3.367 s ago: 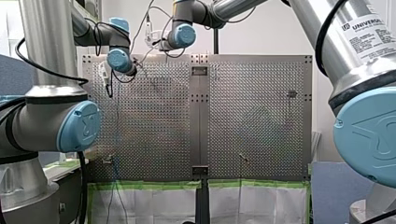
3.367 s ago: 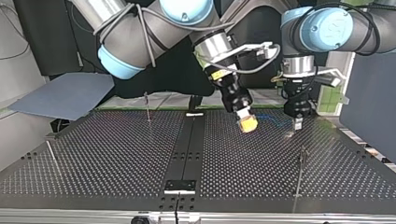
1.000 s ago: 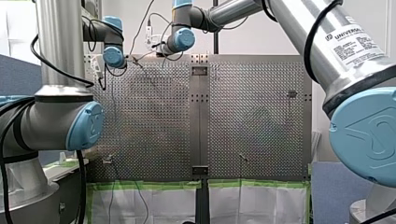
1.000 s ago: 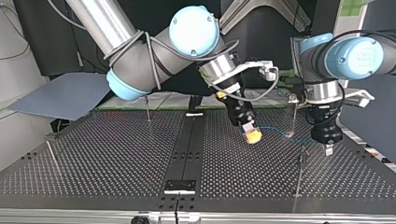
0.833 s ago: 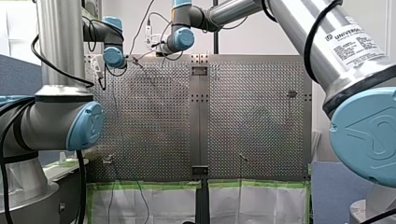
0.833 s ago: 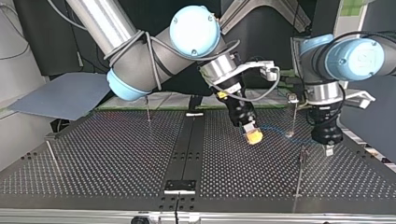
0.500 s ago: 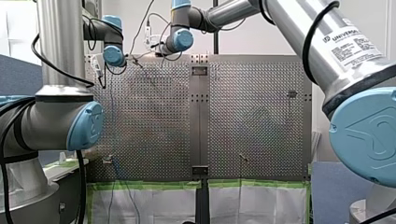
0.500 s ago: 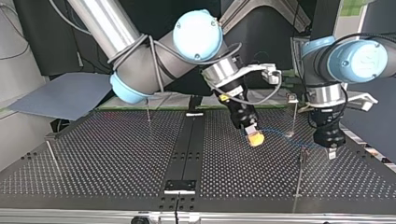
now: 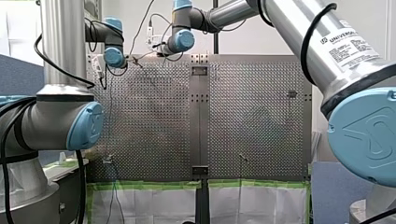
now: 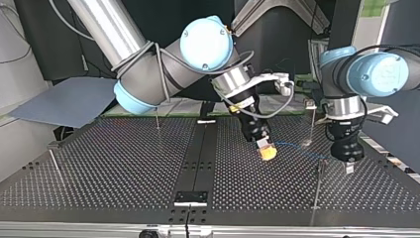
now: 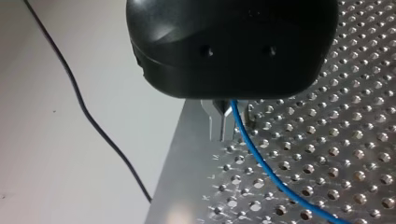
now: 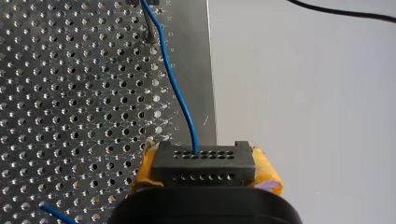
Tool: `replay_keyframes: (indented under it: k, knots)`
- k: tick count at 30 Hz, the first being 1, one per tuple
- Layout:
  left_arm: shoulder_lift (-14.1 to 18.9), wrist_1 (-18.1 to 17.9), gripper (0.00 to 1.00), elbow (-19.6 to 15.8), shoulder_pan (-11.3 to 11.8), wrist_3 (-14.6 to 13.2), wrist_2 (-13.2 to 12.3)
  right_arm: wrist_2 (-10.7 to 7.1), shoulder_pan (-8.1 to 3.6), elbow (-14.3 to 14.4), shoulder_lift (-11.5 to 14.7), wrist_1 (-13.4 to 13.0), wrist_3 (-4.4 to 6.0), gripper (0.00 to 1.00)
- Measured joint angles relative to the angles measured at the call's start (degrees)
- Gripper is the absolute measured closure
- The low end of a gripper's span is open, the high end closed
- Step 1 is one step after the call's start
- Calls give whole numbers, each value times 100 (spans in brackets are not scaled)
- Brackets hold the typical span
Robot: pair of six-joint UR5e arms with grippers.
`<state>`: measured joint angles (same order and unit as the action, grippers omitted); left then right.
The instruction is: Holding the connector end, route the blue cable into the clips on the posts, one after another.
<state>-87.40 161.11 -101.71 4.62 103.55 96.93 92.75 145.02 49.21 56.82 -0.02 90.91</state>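
While my right gripper (image 10: 267, 151) clamps its yellow pads (image 12: 267, 173) on the black connector (image 12: 204, 162), the blue cable (image 12: 176, 88) runs fr it across the perforated table (image 10: 124, 163) to my left gripper (image 10: 349, 167), whose metal fingers (image 11: 214, 116) pinch it just above the table, nr a thin post (image 10: 318, 186)

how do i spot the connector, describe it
Over the perforated table, find my right gripper, the one with yellow pads. Between those pads sits the connector: a black block with rows of small holes, the blue cable running out of it.
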Motion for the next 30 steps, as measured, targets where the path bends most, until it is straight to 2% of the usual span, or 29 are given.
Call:
replay_keyframes:
  k: [15,22,27,30]
  knots:
    - [-105,-219,100,57,62,54,-127,-76,-132,-2,-105,-8,31,100]
    - [-264,-270,100,182,91,94,-229,-110,-227,-2,-146,-19,62,100]
    - [-306,-356,100,251,130,228,-242,-117,-264,-2,-155,-25,84,100]
    - [-342,-378,100,266,165,275,-251,-160,-328,-2,-176,-30,91,100]
